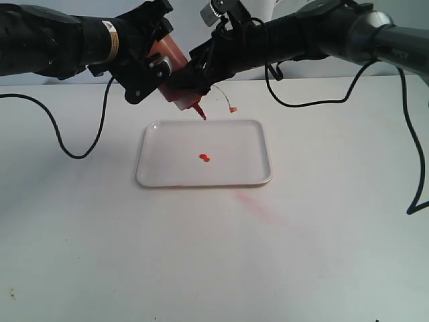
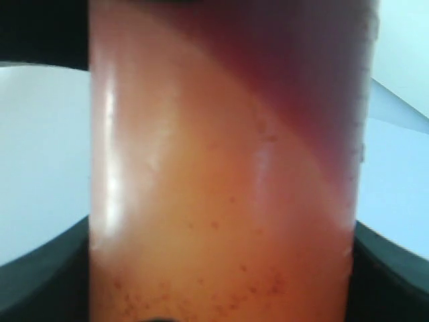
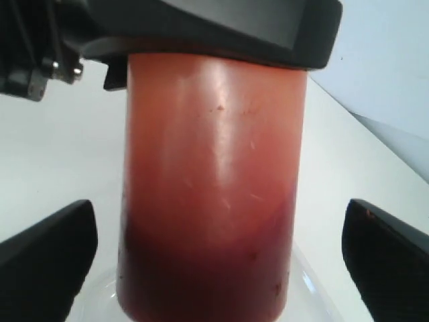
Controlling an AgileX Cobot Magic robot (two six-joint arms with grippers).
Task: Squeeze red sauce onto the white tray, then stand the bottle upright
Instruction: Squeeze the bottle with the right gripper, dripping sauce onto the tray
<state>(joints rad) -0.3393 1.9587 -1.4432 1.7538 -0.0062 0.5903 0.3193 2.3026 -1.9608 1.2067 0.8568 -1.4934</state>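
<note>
Your left pincer (image 1: 158,59) has hold of the bottle (image 1: 171,51). Its fingers (image 2: 40,275) press on both sides of the bottle, so it is closed on it.

Your right pincer (image 3: 218,265) is wide open. Its fingers (image 3: 47,261) stand one on each side of the bottle, with a gap on both sides. They do not touch it.

The bottle is up in the air, above the far edge of the white tray (image 1: 167,176). It is tipped over, and its red nozzle (image 1: 200,112) points down at the tray. The thin cap strap (image 1: 226,102) hangs loose beside the nozzle.

Some of the red sauce (image 1: 204,158) lies on the tray as small shiny blobs near the middle. More of it shows dark red inside the bottle, down at the nozzle end.

The tray lies flat on the white table (image 1: 100,255). A faint pink smear (image 1: 258,204) is on the table, just beside the tray's near right corner.
</note>
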